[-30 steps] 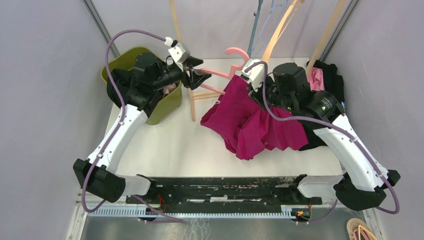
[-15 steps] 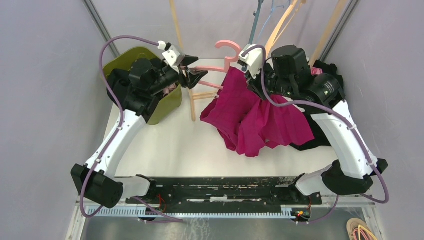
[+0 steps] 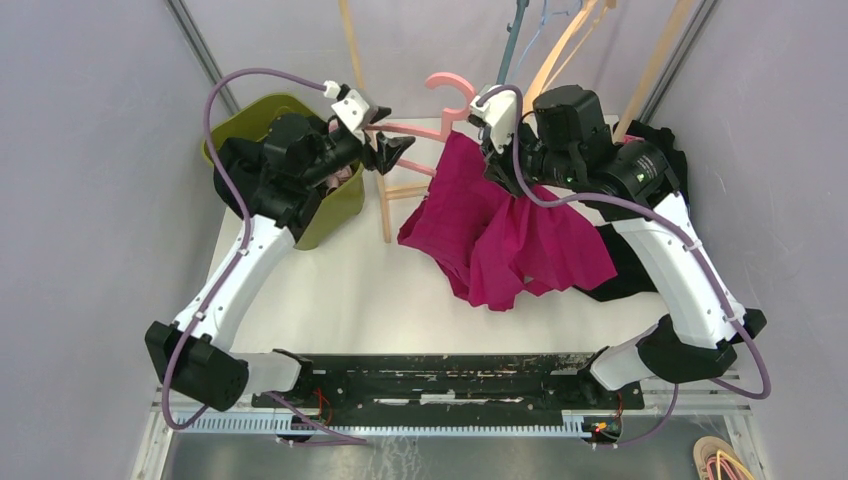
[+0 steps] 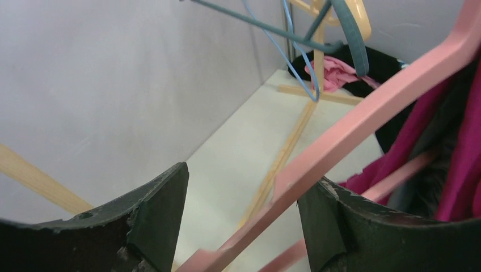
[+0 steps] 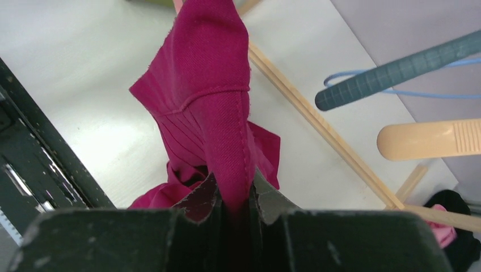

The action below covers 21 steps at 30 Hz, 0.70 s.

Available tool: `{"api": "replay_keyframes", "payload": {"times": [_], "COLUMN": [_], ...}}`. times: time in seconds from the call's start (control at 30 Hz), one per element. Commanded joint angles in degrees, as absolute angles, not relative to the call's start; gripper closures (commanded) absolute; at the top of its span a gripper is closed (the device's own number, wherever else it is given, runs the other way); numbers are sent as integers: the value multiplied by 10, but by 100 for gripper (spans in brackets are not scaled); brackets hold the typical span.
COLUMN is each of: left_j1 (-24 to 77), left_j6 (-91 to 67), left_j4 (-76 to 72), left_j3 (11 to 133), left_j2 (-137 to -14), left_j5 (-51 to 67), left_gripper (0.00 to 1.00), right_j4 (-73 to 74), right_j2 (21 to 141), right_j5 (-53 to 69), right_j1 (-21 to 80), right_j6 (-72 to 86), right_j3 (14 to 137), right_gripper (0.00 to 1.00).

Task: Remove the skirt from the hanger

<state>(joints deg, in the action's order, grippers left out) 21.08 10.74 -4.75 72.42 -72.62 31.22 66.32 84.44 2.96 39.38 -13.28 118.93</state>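
The magenta skirt [image 3: 500, 240] hangs from a pink hanger [image 3: 405, 128], and its lower part hangs in the air above the table. My right gripper [image 3: 497, 162] is shut on the skirt's waistband fold [image 5: 210, 96] and holds it up next to the hanger's hook; in the right wrist view the gripper [image 5: 233, 195] pinches the cloth. My left gripper [image 3: 388, 150] is at the hanger's left arm. In the left wrist view the gripper [image 4: 244, 215] has its jaws wide apart, and the pink bar [image 4: 363, 122] runs between them against the right finger. The skirt [image 4: 465, 153] shows at the right.
A green bin [image 3: 330, 215] stands at the back left under my left arm. A wooden rack [image 3: 385, 200] stands beside it. A black and pink clothes pile [image 3: 665, 150] lies at the back right. Teal, blue and tan hangers [image 3: 520, 40] hang at the back.
The right gripper has risen, and both have moved toward the back. The hanger and the skirt's waistband moved with them, and the right arm swung left.
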Motion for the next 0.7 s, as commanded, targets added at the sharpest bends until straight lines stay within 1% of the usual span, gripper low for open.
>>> {"api": "replay_keyframes", "payload": {"times": [0.0, 0.23, 0.3, 0.4, 0.53, 0.67], "left_j1": [220, 218, 217, 217, 217, 217], "left_j6": [140, 136, 134, 136, 137, 189], "left_j4": [-57, -61, -49, -9, 46, 103], "left_j3": [803, 897, 910, 920, 883, 814], "left_j2": [-773, -832, -834, -818, -768, -715], "left_j5": [304, 342, 372, 446, 520, 506], "left_gripper": [24, 23, 24, 24, 24, 20], "right_j4": [497, 499, 498, 493, 486, 485], "right_j2": [828, 806, 802, 802, 807, 813], "right_j5": [29, 29, 20, 4, -17, -19], "right_j1": [388, 389, 389, 389, 389, 389], "right_j6": [-69, -72, -76, -79, -89, -91], "right_j3": [1229, 1194, 1181, 1169, 1170, 1172], "right_gripper": [99, 99, 99, 99, 99, 99]}}
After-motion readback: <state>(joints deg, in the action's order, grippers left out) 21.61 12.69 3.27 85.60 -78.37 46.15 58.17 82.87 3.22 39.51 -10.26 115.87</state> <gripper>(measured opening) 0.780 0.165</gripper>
